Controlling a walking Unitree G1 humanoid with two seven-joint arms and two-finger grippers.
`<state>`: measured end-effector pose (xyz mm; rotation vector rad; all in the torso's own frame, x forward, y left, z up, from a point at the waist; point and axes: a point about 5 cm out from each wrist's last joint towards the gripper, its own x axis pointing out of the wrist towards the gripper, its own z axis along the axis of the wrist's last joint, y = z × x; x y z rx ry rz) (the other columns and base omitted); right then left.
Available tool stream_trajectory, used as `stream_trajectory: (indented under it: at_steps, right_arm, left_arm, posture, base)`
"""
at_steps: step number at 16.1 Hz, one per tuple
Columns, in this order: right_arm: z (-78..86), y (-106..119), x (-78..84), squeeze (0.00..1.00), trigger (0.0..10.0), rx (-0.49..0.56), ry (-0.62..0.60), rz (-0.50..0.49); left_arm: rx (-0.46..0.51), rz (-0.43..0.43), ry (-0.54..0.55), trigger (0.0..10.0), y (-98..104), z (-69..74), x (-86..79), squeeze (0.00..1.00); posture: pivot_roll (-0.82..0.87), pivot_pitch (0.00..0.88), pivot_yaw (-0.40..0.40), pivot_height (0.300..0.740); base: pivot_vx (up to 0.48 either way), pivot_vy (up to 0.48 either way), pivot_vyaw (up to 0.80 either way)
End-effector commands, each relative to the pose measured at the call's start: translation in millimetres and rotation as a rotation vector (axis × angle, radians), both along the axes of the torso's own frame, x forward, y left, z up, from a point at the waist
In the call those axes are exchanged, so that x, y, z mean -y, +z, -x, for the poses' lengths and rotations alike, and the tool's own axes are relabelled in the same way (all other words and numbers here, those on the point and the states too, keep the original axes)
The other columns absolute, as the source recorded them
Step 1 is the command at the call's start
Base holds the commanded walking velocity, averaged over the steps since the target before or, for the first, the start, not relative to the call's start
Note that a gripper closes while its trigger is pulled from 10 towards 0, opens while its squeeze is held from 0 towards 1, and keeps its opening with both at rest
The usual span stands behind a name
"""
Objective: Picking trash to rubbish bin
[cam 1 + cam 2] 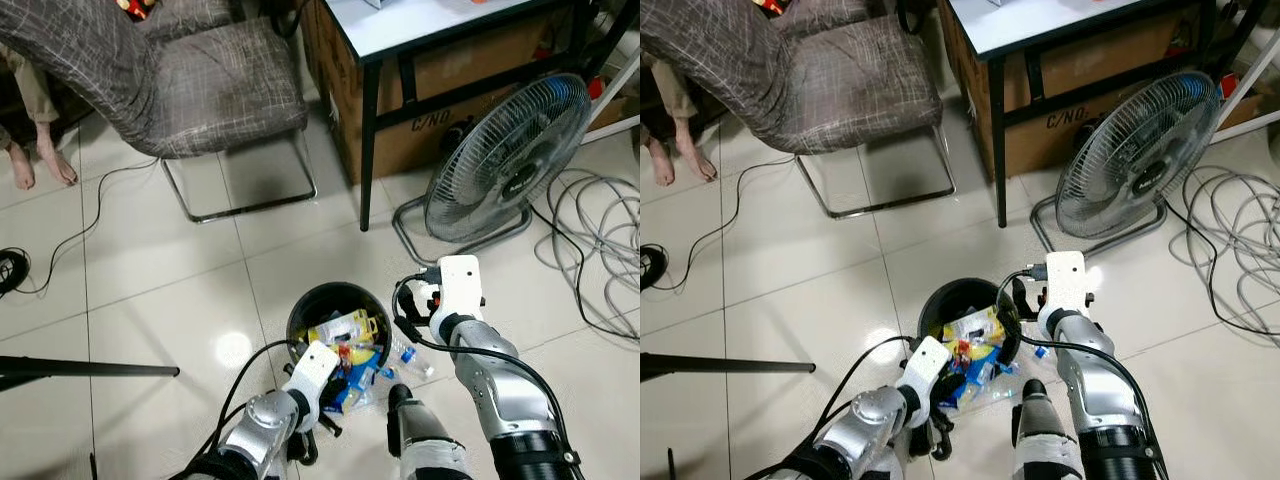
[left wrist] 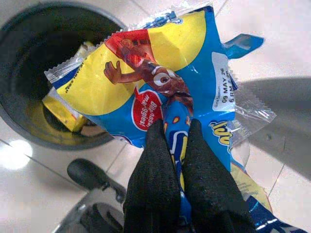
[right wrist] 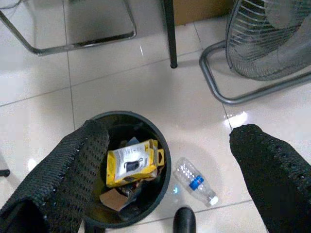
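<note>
One rubbish bin point(image 3: 163, 160) stood on the tiled floor point(image 1: 170, 300), holding one yellow box point(image 3: 132, 162). The left hand point(image 2: 181, 145), fingers pressed together, pinched one blue-and-yellow snack wrapper point(image 2: 160, 73) at the bin's near rim. The right hand point(image 3: 165, 160) hovered spread to the right of the bin. One plastic bottle point(image 3: 194, 182) lay just beside the bin.

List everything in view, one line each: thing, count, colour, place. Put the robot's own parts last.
rubbish bin: one, black, on the floor before the robot, trash inside
snack wrapper: one, blue and yellow, held at the bin's rim
plastic bottle: one, clear, blue label, on the floor beside the bin
chair: one, grey, back left
table: one, white top, black legs
cardboard box: one, brown, under the table
fan: one, grey, right
cables: grey, far right
person's feet: two, bare, far left
left gripper: shut on the wrapper
right gripper: open, right of the bin
</note>
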<state>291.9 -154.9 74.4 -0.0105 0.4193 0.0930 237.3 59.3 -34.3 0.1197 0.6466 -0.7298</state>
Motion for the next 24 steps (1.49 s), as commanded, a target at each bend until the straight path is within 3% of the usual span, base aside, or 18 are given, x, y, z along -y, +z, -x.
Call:
stream_trajectory:
  at_steps: [1,5,8,11,17,24]
  right_arm:
    - [6.1,-4,0.2,0.0,10.0,-0.023,-0.005,-0.003]
    - [6.0,0,0.5,0.0,10.0,-0.017,0.005,0.007]
    - [11.3,-1,2.2,0.0,10.0,-0.037,0.01,-0.006]
    - [25.4,-18,-10.2,0.0,10.0,-0.202,0.086,-0.121]
    - [49.9,-31,-17.8,0.0,10.0,-0.387,0.12,-0.202]
    - [68.0,-30,-15.2,0.0,10.0,-0.473,0.121,-0.21]
  left_arm:
    - [-0.021,-0.032,0.007,10.0,-7,6.8,-3.9,0.0]
    - [-0.009,-0.014,0.089,10.0,-5,-2.0,-12.4,0.0]
    - [-0.01,-0.003,0.082,10.0,-4,-1.7,-5.9,0.0]
    - [-0.013,0.009,0.078,10.0,-4,-0.6,3.2,0.0]
    - [-0.016,0.012,0.076,10.0,-5,1.2,5.4,0.0]
    - [-0.014,-0.002,0.077,10.0,-7,5.7,9.6,0.0]
  posture:
    - [-0.27,0.372,0.136,0.74]
    - [-0.29,0.374,0.129,0.74]
    - [-0.3,0.38,0.129,0.74]
    - [-0.31,0.384,0.123,0.74]
    - [-0.33,0.394,0.119,0.74]
    - [-0.35,0.407,0.105,0.74]
  base:
    - [0.0,0.0,0.0]
    - [0.0,0.0,0.0]
    - [0.0,0.0,0.0]
    - [0.0,0.0,0.0]
    - [0.0,0.0,0.0]
    - [0.0,0.0,0.0]
